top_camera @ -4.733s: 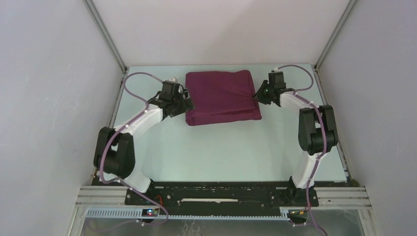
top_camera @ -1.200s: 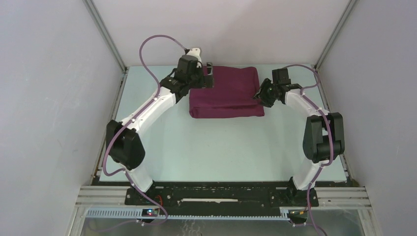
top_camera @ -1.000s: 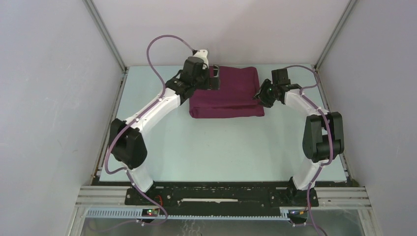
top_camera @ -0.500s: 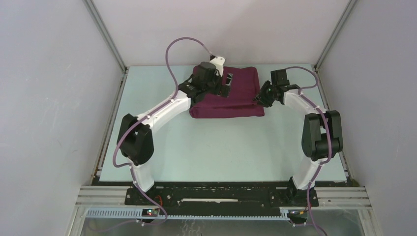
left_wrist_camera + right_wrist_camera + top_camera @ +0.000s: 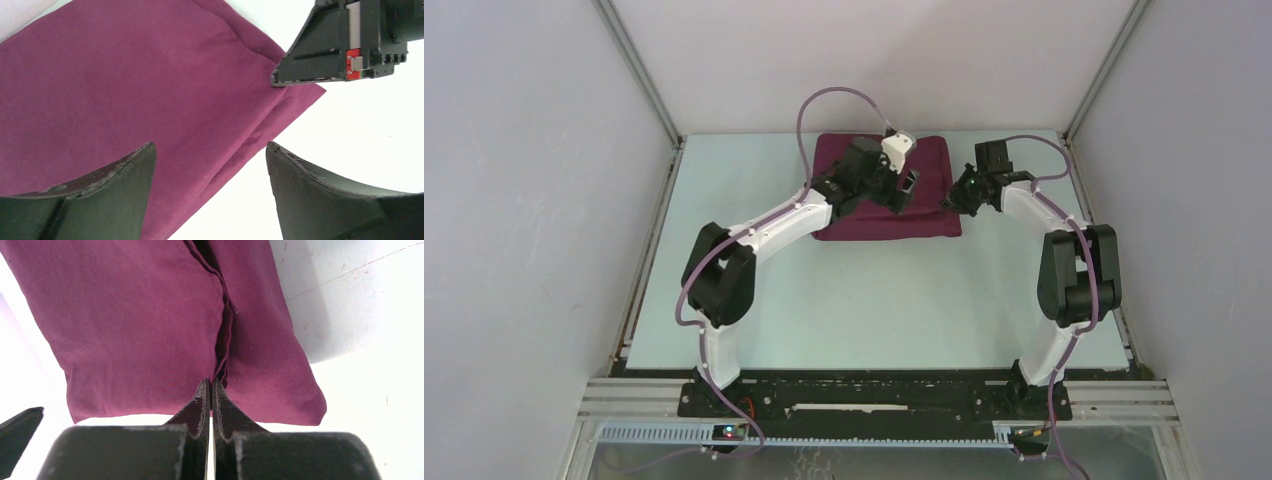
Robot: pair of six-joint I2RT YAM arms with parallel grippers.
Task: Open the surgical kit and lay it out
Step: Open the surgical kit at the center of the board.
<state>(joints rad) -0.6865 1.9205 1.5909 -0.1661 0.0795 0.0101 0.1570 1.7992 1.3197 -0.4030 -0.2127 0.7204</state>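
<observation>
A: Holding anything in our left gripper [image 5: 210, 146]?
B: No. Its jaws stand wide apart and empty, and we hover it over the right half of the cloth wrap [image 5: 936, 160], clear of the fabric as far as we can see.
A: And our right gripper [image 5: 210, 382]?
B: Pressed shut, tips together at the edge of a fold that runs along the wrap's top near its right side. Whether fabric is caught between them we cannot tell.
A: Where does the wrap lie?
B: Folded shut as a flat bundle at the far middle of the table [image 5: 874, 300], between our two arms, its contents hidden.
</observation>
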